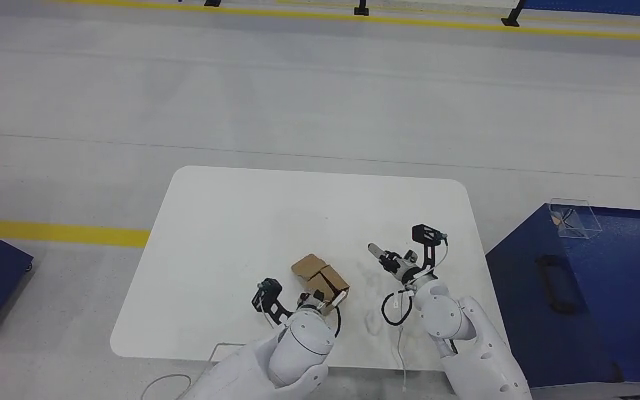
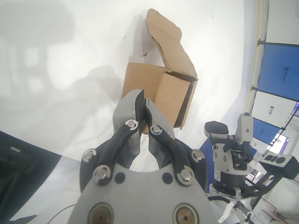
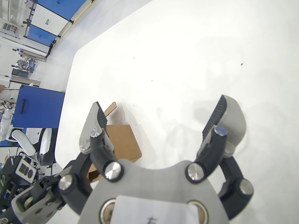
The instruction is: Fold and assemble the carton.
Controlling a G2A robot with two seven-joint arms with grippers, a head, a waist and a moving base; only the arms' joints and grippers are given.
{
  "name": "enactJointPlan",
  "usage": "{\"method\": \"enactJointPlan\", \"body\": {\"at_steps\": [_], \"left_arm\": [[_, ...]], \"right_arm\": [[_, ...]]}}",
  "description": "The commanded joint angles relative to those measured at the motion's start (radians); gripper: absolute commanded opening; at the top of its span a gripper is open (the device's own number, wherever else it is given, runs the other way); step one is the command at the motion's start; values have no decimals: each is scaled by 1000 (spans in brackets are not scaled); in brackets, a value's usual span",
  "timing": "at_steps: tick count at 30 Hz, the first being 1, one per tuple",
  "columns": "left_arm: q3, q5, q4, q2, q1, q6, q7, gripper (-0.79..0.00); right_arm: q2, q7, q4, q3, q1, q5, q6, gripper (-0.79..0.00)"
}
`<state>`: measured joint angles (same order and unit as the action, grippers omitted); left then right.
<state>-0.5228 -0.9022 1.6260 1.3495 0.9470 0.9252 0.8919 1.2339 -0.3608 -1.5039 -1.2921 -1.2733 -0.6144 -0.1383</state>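
Observation:
A small brown carton (image 1: pixel 321 277) lies partly folded on the white table (image 1: pixel 250 230) near its front edge. In the left wrist view the carton (image 2: pixel 163 89) has one end open and a loose flap sticking out at its far side. My left gripper (image 2: pixel 143 104) is shut and empty by the carton's near edge. My right gripper (image 3: pixel 161 113) stands open a short way to the carton's right, above bare table, with nothing between its fingers. The carton (image 3: pixel 122 141) shows beside the right gripper's finger (image 3: pixel 98 117). The right gripper (image 1: pixel 385 258) is apart from the carton.
A blue cabinet (image 1: pixel 570 290) stands right of the table with a clear plastic holder (image 1: pixel 572 215) on top. A cable (image 1: pixel 395 305) loops at the right arm near the front edge. The table's rear and left parts are bare white surface.

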Motion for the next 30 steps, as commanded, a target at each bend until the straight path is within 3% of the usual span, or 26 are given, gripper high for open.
{"method": "enactJointPlan", "body": {"at_steps": [1,18,24,25,26,30], "left_arm": [[12,5,-21,15,-6,4,-1,-785],[71,55,-145,144,-58,-88,-78,-785],[65,85,-178,176,-61,-115,-97,-785],[62,101,-179,179,-55,-108,-73,-570],[57,110,-172,181,-42,-105,-46,0],[57,110,-172,181,-42,-105,-46,0]], "right_arm": [[0,0,0,0,0,0,0,0],[0,0,0,0,0,0,0,0],[0,0,0,0,0,0,0,0],[0,0,0,0,0,0,0,0],[0,0,0,0,0,0,0,0],[0,0,0,0,0,0,0,0]]}}
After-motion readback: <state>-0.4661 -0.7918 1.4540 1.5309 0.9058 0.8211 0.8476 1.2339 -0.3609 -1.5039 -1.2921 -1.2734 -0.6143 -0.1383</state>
